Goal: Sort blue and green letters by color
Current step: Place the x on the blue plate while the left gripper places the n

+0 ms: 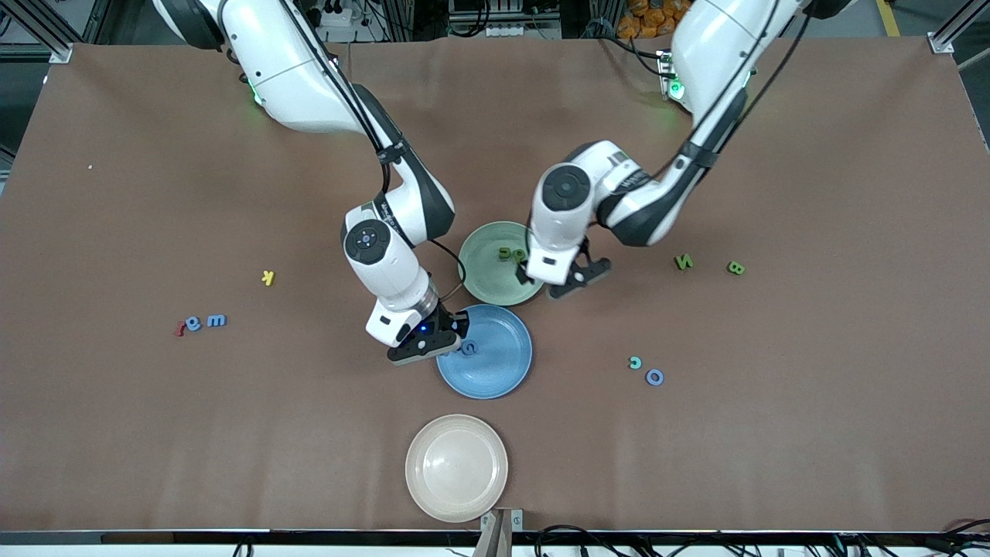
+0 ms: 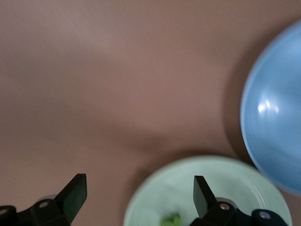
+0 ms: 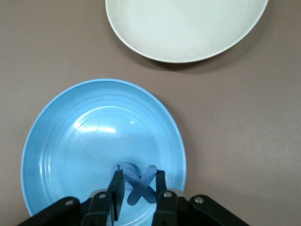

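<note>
My right gripper is over the blue plate, at its rim toward the right arm's end. In the right wrist view it is shut on a blue letter X, just above the plate. A second, rounded blue letter lies in the plate under it. My left gripper is open and empty at the edge of the green plate, which holds two green letters. One green letter shows between its fingers.
Green N and green B lie toward the left arm's end, with a teal c and blue o nearer the camera. Two blue letters, a red letter and a yellow k lie toward the right arm's end. A cream plate sits nearest the camera.
</note>
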You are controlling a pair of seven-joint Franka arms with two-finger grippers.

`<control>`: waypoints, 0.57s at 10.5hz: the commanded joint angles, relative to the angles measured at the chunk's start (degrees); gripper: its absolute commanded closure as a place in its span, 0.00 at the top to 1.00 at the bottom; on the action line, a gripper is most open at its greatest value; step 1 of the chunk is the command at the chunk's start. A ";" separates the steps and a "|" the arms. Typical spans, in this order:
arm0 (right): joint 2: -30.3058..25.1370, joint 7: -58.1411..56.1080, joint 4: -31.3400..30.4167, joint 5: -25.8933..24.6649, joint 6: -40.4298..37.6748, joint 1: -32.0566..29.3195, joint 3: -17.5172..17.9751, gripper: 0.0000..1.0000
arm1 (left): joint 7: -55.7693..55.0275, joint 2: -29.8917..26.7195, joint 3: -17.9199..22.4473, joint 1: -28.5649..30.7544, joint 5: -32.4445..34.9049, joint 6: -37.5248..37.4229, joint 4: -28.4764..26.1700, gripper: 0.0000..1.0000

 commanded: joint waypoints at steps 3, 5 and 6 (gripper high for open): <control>1.61 17.19 3.00 1.34 0.01 3.11 0.19 1.00 | 13.17 -5.60 -0.45 8.92 2.16 -6.63 -3.77 1.00; 1.08 17.59 3.10 1.25 -0.52 2.85 0.37 1.00 | 15.27 -7.10 -1.06 11.47 3.22 -5.06 -7.19 1.00; 0.82 16.98 3.01 0.91 -0.69 2.41 0.37 1.00 | 15.89 -7.98 -0.98 12.09 3.30 -2.52 -9.74 1.00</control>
